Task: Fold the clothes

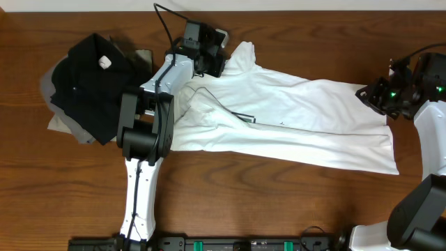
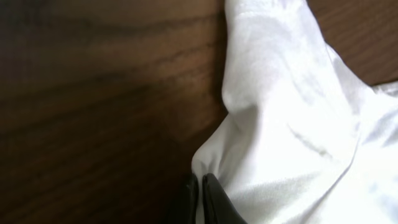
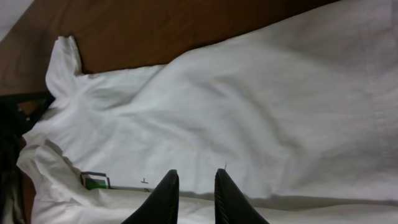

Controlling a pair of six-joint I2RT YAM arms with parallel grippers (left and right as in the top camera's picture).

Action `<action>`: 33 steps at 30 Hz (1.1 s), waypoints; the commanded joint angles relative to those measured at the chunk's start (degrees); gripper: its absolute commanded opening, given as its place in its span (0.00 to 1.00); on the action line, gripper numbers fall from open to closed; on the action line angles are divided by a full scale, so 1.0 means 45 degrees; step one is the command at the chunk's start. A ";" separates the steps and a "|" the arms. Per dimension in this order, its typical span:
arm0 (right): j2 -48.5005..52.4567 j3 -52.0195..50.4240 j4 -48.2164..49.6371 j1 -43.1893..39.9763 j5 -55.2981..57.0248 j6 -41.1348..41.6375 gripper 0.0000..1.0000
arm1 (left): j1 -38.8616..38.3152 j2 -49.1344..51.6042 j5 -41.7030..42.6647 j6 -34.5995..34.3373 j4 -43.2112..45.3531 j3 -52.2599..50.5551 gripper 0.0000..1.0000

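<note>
White T-shirt (image 1: pixel 293 118) soft, light, limp; take at sleeve and hem edges. Left pincer (image 2: pixel 199 184) clamped on bunched cloth by sleeve; right pincer (image 3: pixel 196 186) narrowly parted over hem

At the upper left of the wooden table (image 1: pixel 279 202), a black folded garment (image 1: pixel 90 84) with a white tag (image 1: pixel 104 61) lies on a grey garment (image 1: pixel 75 128).

T-shirt (image 1: pixel 313 111) print (image 1: pixel 244 117) — too small to read.

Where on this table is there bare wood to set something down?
Bare wood: the near strip below the T-shirt; the far strip beyond it, between left hand and right hand; the near corner by the black garment. Crowded around the left arm.
</note>
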 commanded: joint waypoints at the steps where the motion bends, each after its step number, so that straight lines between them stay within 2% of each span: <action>1: 0.0131 0.0189 -0.0053 0.0117 0.0044 -0.0189 0.18 | -0.0049 -0.0471 0.0058 0.0287 -0.0325 0.0078 0.06; 5: 0.0131 0.0189 -0.0049 0.0112 0.0044 -0.0185 0.18 | -0.0117 -0.1821 -0.0447 0.0330 -0.0529 0.0078 0.06; 9: 0.0131 0.0189 -0.0005 0.0117 0.0053 -0.0185 0.17 | -0.0393 -0.3293 -0.1141 0.0792 -0.1598 0.0078 0.06; 17: 0.0131 0.0189 0.0102 0.0112 0.0097 -0.0185 0.18 | -0.1326 -0.4124 -0.1583 0.0801 -0.5727 0.0068 0.06; 21: 0.0131 0.0189 0.0155 0.0112 0.0107 -0.0185 0.18 | -0.1715 -0.4090 -0.1627 0.0801 -0.7660 -0.0049 0.11; 24: 0.0131 0.0189 0.0243 0.0112 0.0185 -0.0185 0.18 | -0.1826 -0.4090 -0.1627 0.0792 -0.8947 -0.0049 0.17; 27: 0.0131 0.0189 0.0291 0.0112 0.0243 -0.0185 0.19 | -0.1826 -0.4090 -0.2186 0.0792 -0.9530 -0.0049 0.29; 29: 0.0131 0.0189 0.0355 0.0112 0.0296 -0.0185 0.19 | -0.1821 -0.4090 -0.3293 0.0792 -0.9248 -0.0049 0.35; 30: 0.0131 0.0189 0.0403 0.0112 0.0296 -0.0180 0.19 | -0.1821 -0.4090 -0.3900 0.0797 -0.8791 -0.0049 0.48; 33: 0.0131 0.0189 0.0539 0.0117 0.0287 -0.0165 0.20 | -0.1821 -0.4027 -0.4153 0.0889 -0.7363 -0.0087 0.58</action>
